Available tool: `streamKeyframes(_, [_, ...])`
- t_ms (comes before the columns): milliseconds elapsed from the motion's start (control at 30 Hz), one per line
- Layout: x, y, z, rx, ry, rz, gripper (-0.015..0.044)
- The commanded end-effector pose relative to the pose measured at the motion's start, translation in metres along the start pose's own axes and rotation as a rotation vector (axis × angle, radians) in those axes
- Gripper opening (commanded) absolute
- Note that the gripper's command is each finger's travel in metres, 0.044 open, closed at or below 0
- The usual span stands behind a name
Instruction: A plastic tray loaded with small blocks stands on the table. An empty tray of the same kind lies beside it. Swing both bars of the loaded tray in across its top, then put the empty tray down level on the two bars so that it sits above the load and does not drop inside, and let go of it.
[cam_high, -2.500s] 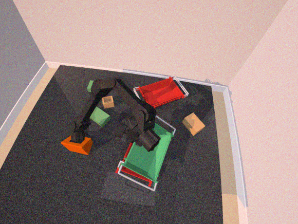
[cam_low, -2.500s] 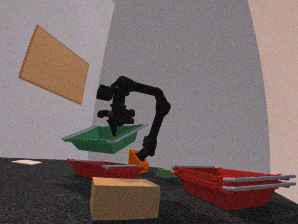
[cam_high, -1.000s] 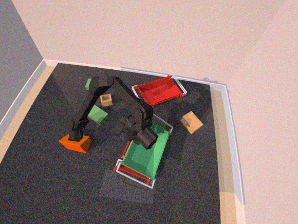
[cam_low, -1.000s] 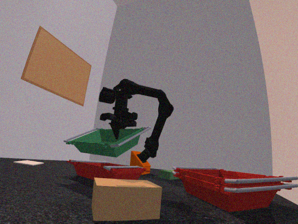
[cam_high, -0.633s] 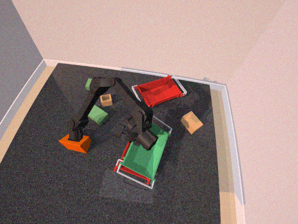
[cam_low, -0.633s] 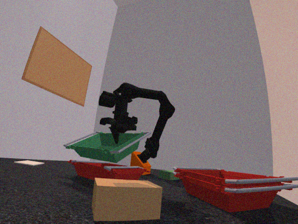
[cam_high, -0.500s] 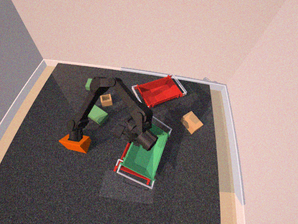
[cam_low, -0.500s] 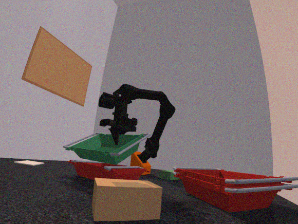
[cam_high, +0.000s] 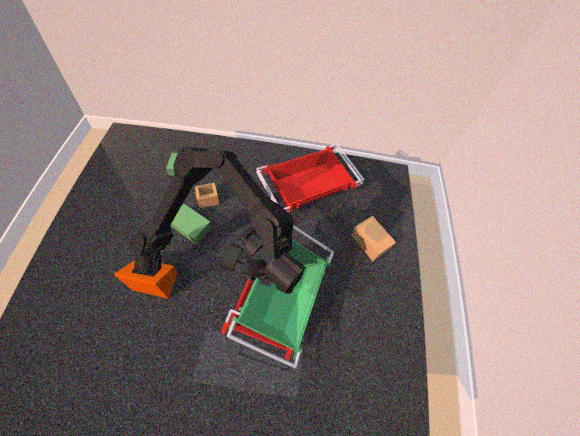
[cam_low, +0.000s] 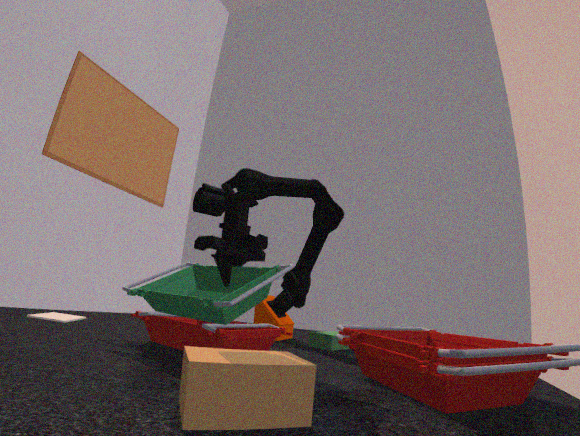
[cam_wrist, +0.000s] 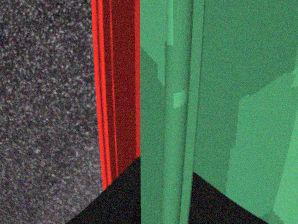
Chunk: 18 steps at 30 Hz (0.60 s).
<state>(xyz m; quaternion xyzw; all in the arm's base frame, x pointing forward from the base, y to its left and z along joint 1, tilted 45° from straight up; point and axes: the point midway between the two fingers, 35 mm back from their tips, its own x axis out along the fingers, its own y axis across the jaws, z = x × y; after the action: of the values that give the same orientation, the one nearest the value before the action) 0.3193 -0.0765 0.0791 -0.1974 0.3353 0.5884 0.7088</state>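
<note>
The green empty tray (cam_high: 277, 312) (cam_low: 192, 307) (cam_wrist: 220, 60) is held in the air, roughly level, close above the red loaded tray (cam_high: 257, 333) (cam_low: 172, 334) (cam_wrist: 123, 75). My gripper (cam_high: 256, 281) (cam_low: 225, 280) (cam_wrist: 154, 165) is shut on one long side wall of the green tray. The red tray's wire bars lie inward across its top; one bar (cam_low: 245, 326) shows under the green tray. The green tray's own bars are out over its ends. A strip of the red tray shows past the green one in the wrist view. Its load is hidden. I cannot tell whether green tray and bars touch.
Other red trays (cam_high: 310, 180) (cam_low: 400, 372), seemingly nested, stand near the wall. A tan box (cam_high: 377, 237) (cam_low: 250, 397) stands beside the loaded tray. A green block (cam_high: 190, 221), a small tan box (cam_high: 207, 200) and another green block (cam_high: 171, 164) lie near the arm.
</note>
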Motion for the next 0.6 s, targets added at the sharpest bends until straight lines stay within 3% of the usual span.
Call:
streamKeyframes(0, [0.003, 0.003, 0.001, -0.001, 0.0, -0.001, 0.0])
streamKeyframes(567, [0.014, 0.012, 0.0, -0.001, 0.0, -0.001, 0.0])
